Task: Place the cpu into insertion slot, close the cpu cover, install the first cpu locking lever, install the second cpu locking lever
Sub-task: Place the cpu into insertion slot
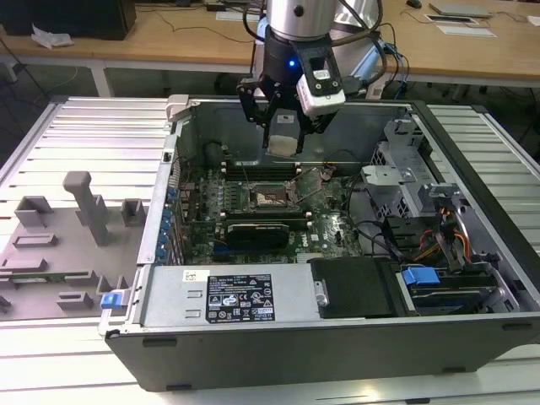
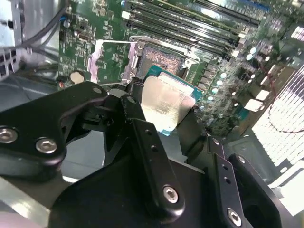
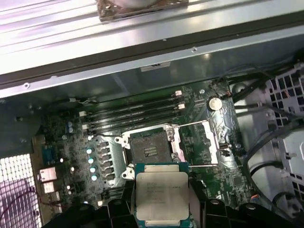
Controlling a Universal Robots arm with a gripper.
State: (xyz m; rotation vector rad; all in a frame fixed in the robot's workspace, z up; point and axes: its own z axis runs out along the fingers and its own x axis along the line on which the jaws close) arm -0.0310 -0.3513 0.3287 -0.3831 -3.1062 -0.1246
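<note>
Gripper, clamped on the cpu, hangs at 12 o'clock of the insertion slot in the exterior view. Keep chip level, corners matched; cpu cover stands open.

Your arm comes down from above and stands straight up. Its shiny silver part ends in a black wrist with a small blue light on it. Your gripper points down and hangs in the air. Its two black fingers press on the cpu, one on each side. They hold it flat between their tips.
</note>
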